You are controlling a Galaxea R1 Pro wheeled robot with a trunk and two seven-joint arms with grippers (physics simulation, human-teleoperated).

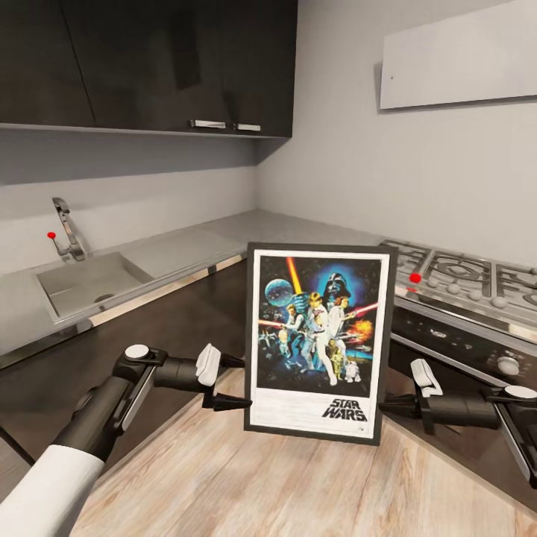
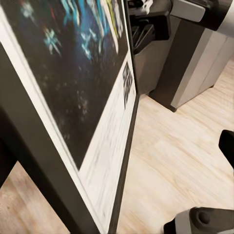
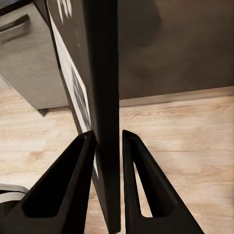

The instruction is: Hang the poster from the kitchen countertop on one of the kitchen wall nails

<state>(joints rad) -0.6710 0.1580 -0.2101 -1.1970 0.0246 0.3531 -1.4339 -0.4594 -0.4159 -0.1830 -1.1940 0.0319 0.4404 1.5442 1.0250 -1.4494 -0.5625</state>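
Although the bench (image 1: 186,242) lies behind, the poster (image 1: 317,339) is already off it, held upright over the wooden floor (image 1: 224,477). Right tool (image 3: 107,141) pinches its frame edge; left tool (image 1: 224,384) is open around the other edge, not gripping it. Hanging on the nail (image 1: 391,76) remains.

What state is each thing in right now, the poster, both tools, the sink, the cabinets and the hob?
poster: upright, held in the air between both tools, off the countertop.
left tool: open around the poster's left edge; not gripping it.
right tool: shut on the poster's frame edge, one finger each side.
kitchen countertop: bare where visible.
sink: empty, no water running.
upper cabinets: doors closed.
gas hob: no flame visible.
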